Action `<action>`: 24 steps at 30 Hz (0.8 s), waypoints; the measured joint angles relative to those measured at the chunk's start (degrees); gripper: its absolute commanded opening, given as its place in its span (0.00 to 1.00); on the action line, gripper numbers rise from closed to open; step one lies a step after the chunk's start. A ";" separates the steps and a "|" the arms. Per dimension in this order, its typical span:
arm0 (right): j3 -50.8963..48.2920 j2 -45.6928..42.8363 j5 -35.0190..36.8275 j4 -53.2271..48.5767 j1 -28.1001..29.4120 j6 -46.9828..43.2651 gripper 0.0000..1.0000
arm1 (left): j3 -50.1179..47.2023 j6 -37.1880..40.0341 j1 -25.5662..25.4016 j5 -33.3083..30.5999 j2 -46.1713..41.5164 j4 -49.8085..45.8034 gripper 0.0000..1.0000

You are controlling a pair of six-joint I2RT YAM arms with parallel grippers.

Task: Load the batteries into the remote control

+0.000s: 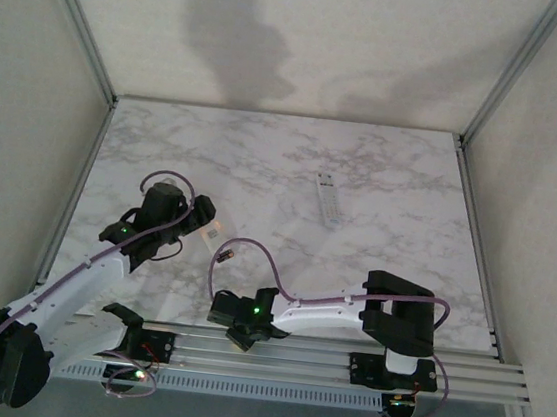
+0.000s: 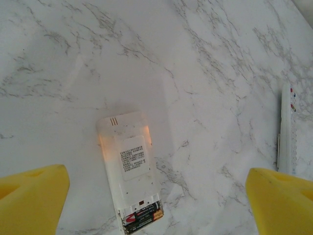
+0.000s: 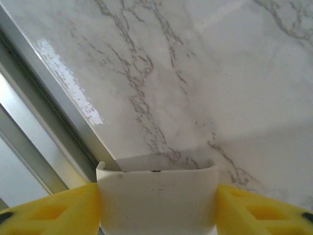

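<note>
Left pincer: released, yellow pads wide apart, empty, hanging above and to the left of the remote control. The remote control lies back-up on the marble worktop. Its long axis in the left wrist view runs roughly 11 to 5 o'clock, with the open battery bay at the 5 o'clock end. The batteries sit side by side inside that bay (the frame edge cuts its lower lip, so full seating cannot be confirmed).

Right pincer: clenched on a white curved shell, probably the battery cover, low over the near edge of the worktop.

Key relation, overhead view: the remote control lies at about 11 o'clock from the right pincer, near but apart. The left arm is the closer of the two.

Judgement: loading looks essentially done. Any cover fit would need the shell carried toward 11 o'clock and aligned with the 11–5 axis.

A second remote lies well apart at 2 o'clock and is not involved.
</note>
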 measured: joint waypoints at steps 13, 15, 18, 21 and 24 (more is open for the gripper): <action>6.01 -7.98 -1.29 1.05 -13.33 6.60 0.50 | 1.97 0.44 1.95 0.26 -0.46 -2.58 0.92; 9.44 -6.91 -1.03 1.75 -16.24 8.20 0.50 | 2.23 0.46 2.62 0.09 -2.21 -3.04 0.92; 15.58 -2.12 -0.37 2.67 -18.91 9.33 0.50 | 2.89 0.50 4.02 -0.28 -3.93 -3.78 0.92; 21.64 4.50 -0.17 1.99 -19.58 9.29 0.50 | 3.41 0.68 4.72 -0.44 -4.15 -4.50 0.92; 27.32 11.04 -0.24 0.09 -19.58 9.14 0.51 | 3.43 0.72 4.92 -0.52 -4.44 -5.31 0.92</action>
